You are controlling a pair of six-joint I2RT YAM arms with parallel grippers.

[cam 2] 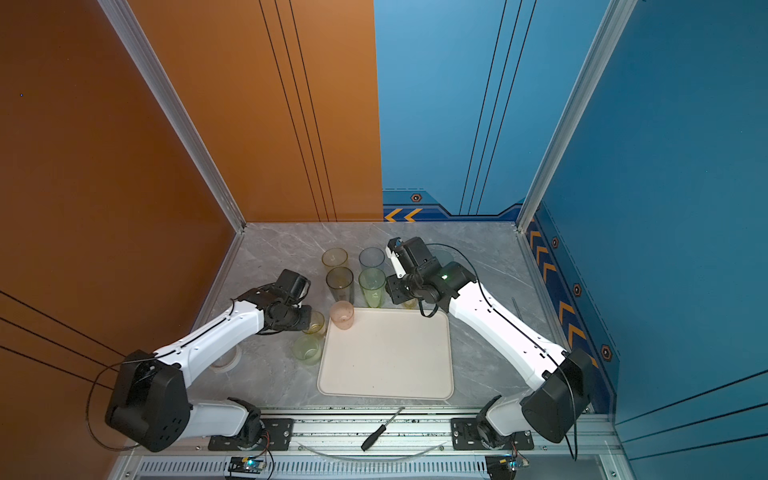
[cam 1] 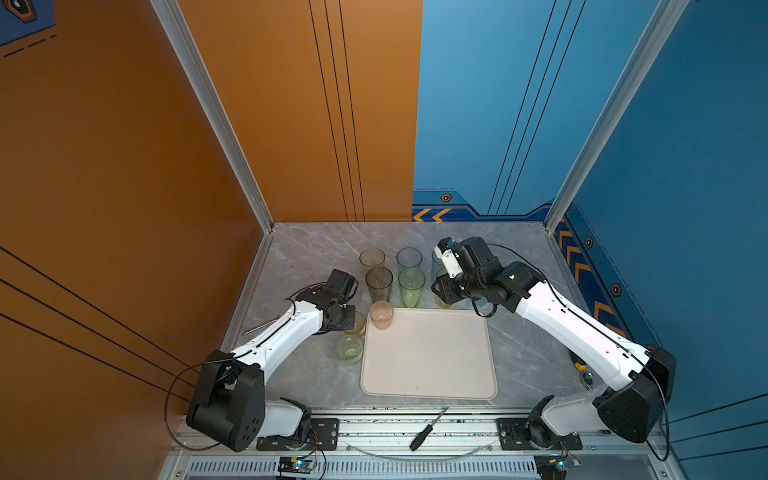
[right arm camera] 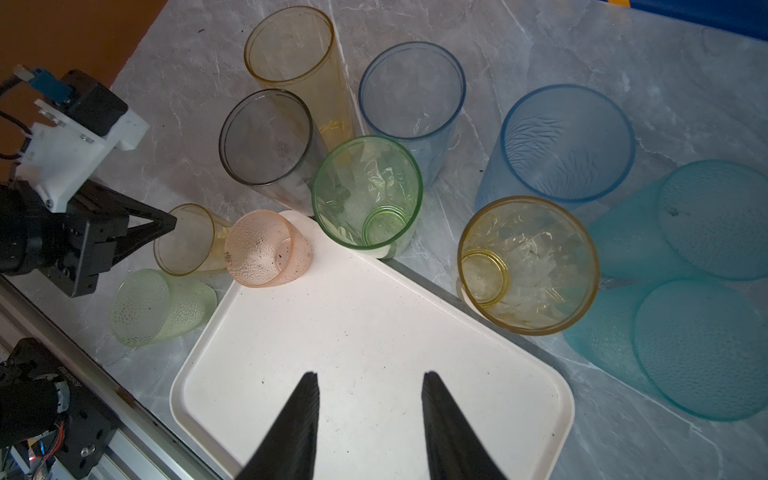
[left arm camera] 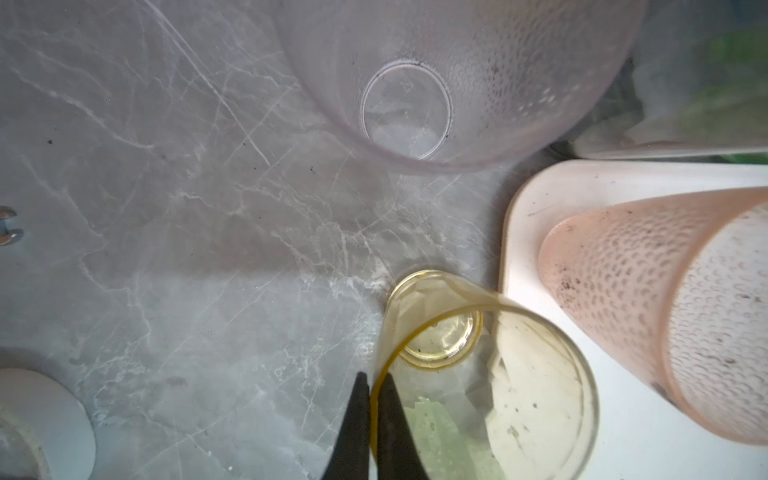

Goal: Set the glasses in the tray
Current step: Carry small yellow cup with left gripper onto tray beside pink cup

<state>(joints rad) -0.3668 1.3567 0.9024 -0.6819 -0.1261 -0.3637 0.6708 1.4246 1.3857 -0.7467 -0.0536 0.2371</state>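
In both top views, the left gripper (cam 1: 351, 322) reaches down onto the short yellow glass (cam 1: 358, 326), which stands on the table just beside the tray's (cam 1: 428, 357) left edge. The pink glass (cam 1: 381, 314) sits in the tray's far left corner, and the other glasses crowd the table behind and to the left. The right gripper (cam 2: 397, 291) hangs near the tray's far edge. Its jaws cannot be made out from here.

In the left wrist view, the left gripper (left arm camera: 374, 386) is pressed together on the short yellow glass's (left arm camera: 478, 374) thin rim, one finger inside the wall and one outside. The tray's rim (left arm camera: 523, 216) and the pink glass (left arm camera: 665, 311) lie close by. A rim pinch probably lets a glass swing, so it should be lifted straight and slowly. Its base must clear the low rim before it crosses. It should land on bare tray well away from the pink glass, flat on its base, before the fingers part.

In the right wrist view, the right gripper (right arm camera: 370, 376) is spread and empty above the tray (right arm camera: 374, 332). It would do well to stay out of the incoming path. The left gripper (right arm camera: 166, 222) meets the short yellow glass (right arm camera: 183, 241) beside the green glass (right arm camera: 153, 307).

No brand or label can be read. A mark moulded in a clear glass's base and some white lettering on a black arm part are too small to make out.
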